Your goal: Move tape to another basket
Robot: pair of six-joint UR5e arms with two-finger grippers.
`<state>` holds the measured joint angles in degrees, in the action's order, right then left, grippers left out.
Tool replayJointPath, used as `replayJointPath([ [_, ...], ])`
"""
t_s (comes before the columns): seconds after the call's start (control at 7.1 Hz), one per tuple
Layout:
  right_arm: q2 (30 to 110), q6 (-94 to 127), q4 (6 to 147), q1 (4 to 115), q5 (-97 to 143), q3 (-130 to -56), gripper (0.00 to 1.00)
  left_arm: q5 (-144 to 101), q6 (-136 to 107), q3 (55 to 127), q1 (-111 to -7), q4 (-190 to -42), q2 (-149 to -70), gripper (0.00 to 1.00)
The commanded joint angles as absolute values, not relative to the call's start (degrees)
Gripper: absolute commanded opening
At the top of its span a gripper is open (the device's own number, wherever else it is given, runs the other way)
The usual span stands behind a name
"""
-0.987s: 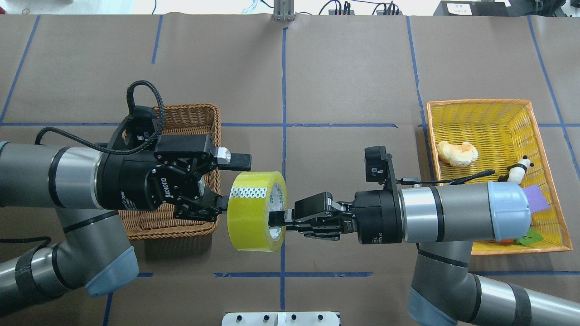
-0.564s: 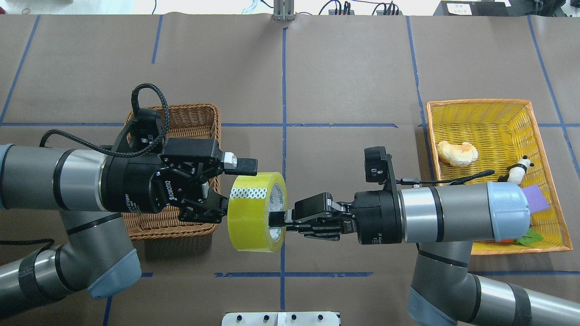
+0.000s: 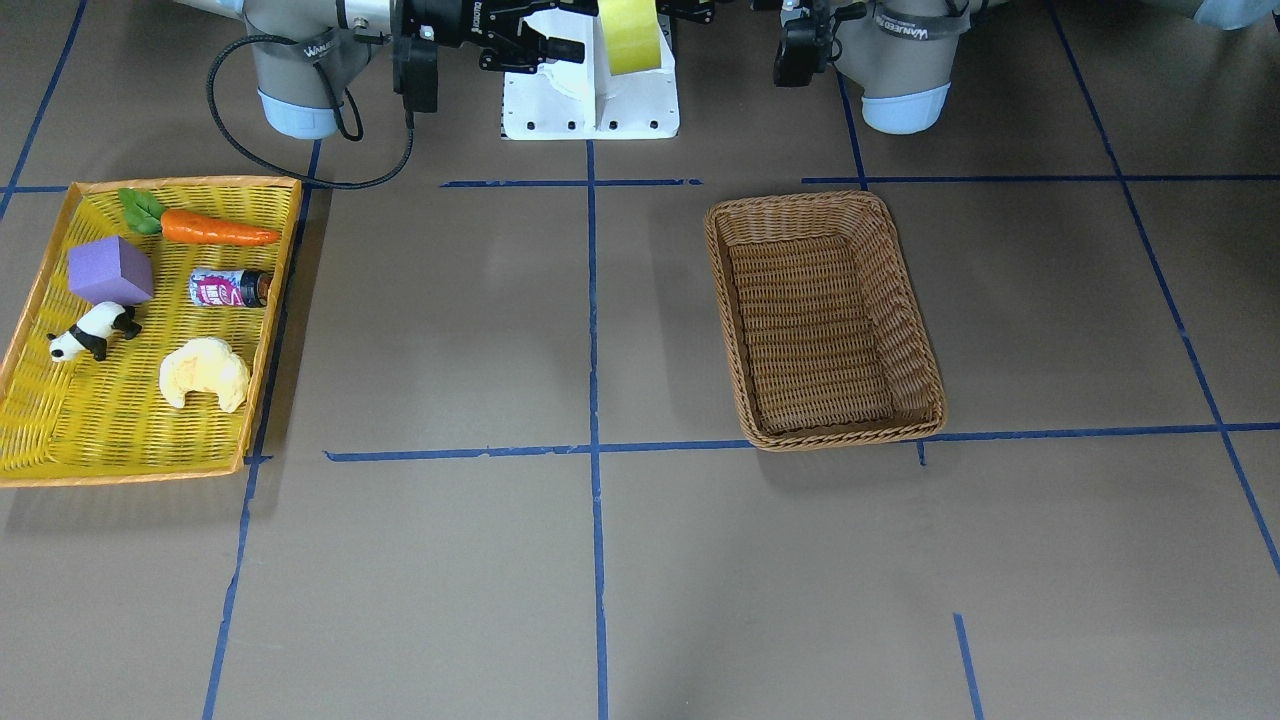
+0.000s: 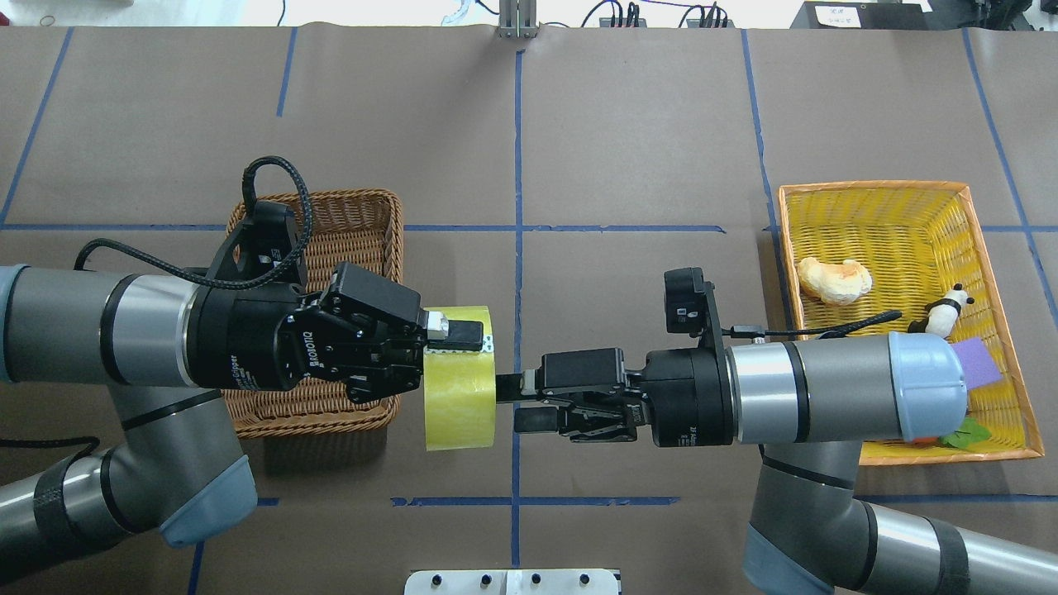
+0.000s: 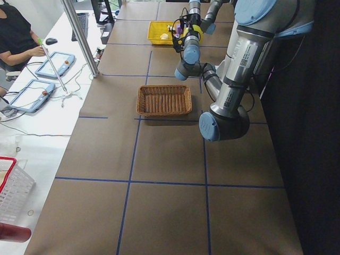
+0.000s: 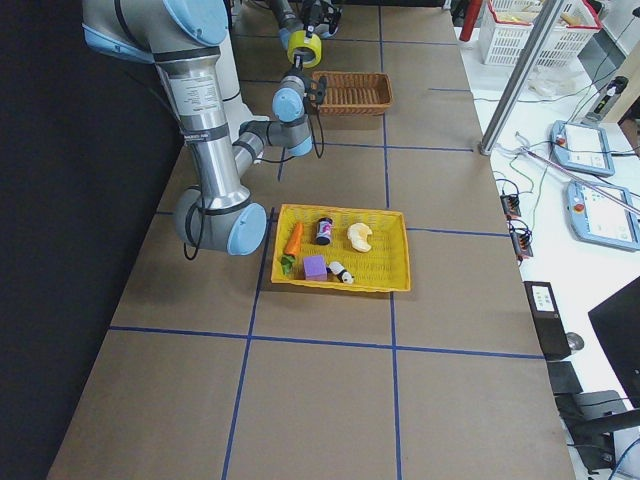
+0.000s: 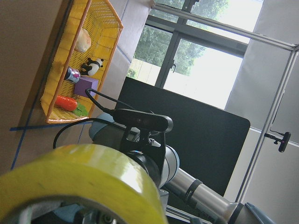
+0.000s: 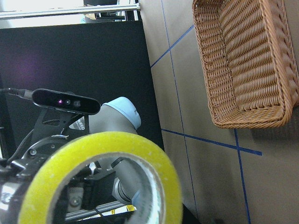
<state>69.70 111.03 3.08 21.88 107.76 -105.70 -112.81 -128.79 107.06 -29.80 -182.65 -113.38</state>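
The tape (image 4: 459,397) hangs on edge just beside the basket (image 4: 347,216), its core axis level, pointing away from the basket. The left gripper (image 4: 453,343) pinches its wall; the right gripper (image 4: 512,403) stands spread, one finger seemingly touching it.

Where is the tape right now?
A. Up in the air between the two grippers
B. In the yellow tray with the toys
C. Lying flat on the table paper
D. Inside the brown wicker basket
A: the tape is above the table, pinched at its rim by the left gripper. The right gripper has its fingers spread beside it, and the basket holds nothing.
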Motion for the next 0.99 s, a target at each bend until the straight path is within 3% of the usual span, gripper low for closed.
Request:
replayJointPath([
  [0.0,69.70,111.09,3.08,21.88,107.49,-105.73,1.00,-112.94,-128.67,107.14,-30.06,-182.55,-112.86,0.00],
  [0.42,70.13,110.83,3.60,22.76,107.49,-105.73,1.00,-119.31,-128.67,105.48,-37.39,-182.11,-112.33,0.00],
  [0.85,70.49,107.95,13.05,34.58,114.48,-105.64,1.00,-132.85,-124.48,102.31,-46.30,-170.82,-112.85,0.00],
])
